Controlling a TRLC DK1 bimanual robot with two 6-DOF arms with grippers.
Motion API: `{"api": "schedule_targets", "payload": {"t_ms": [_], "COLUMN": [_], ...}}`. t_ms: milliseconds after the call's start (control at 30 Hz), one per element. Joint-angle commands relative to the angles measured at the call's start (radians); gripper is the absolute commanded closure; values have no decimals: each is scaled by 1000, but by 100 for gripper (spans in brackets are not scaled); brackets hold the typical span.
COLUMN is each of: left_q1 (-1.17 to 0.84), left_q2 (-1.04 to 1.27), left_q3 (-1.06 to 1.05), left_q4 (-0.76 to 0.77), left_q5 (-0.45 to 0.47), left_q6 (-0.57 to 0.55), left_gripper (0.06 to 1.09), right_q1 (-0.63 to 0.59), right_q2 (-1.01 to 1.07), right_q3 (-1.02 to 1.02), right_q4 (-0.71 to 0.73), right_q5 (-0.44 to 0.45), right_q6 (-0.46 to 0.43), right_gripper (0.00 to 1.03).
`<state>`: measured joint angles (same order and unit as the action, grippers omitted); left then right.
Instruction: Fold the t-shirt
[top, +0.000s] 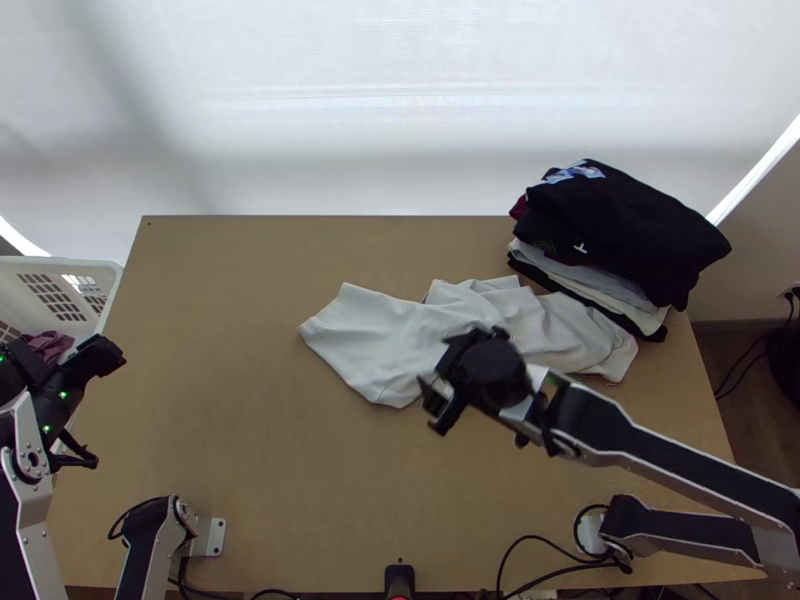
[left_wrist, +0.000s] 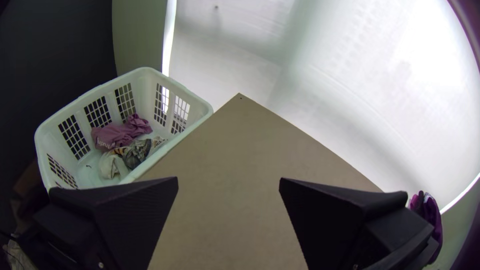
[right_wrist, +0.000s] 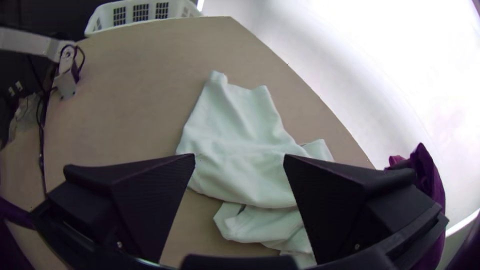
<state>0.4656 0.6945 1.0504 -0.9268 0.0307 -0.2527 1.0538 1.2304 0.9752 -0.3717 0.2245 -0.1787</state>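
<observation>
The pale grey-white t-shirt (top: 375, 335) lies bunched and uneven across the middle and right of the table, a flatter part at its left end and crumpled folds at its right. Over its near edge is my right gripper (top: 440, 378), open. In the right wrist view the shirt (right_wrist: 235, 120) passes beneath and beyond the open right gripper (right_wrist: 240, 157), nothing held between its fingers. My left gripper (top: 95, 408) is at the table's left edge beside the basket, away from the shirt. The left wrist view shows that gripper (left_wrist: 228, 184) open over bare wood.
A stack of clothes (top: 620, 235), black on top, stands at the table's far right corner. The white basket (left_wrist: 200, 102) with a few crumpled garments (left_wrist: 120, 132) is off the left edge. Bare table (top: 220, 330) lies left of the shirt. Cables run along the near edge.
</observation>
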Motion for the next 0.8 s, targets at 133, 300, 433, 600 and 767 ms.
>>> {"api": "schedule_targets", "payload": {"t_ms": [133,300,433,600,767], "left_q1": [-2,7,7,10,10], "left_q2": [-23,-24,-21,-15,-1], "left_q3": [-39,-41,-41,-32,-18], "left_q4": [22,37,40,48,60], "left_q5": [6,6,6,6,6], "left_q6": [-25,-30,-37,-40,-40], "left_gripper": [10,10,10,10,10], "right_q1": [68,61,52,38,20], "right_q2": [86,198,302,397,474], "right_q3": [-104,-93,-44,10,89], "right_q4": [89,171,174,185,195], "right_q5": [7,7,-5,-16,-22], "right_q6": [-137,-189,-191,-200,-200], "right_gripper": [22,25,25,25,25]}}
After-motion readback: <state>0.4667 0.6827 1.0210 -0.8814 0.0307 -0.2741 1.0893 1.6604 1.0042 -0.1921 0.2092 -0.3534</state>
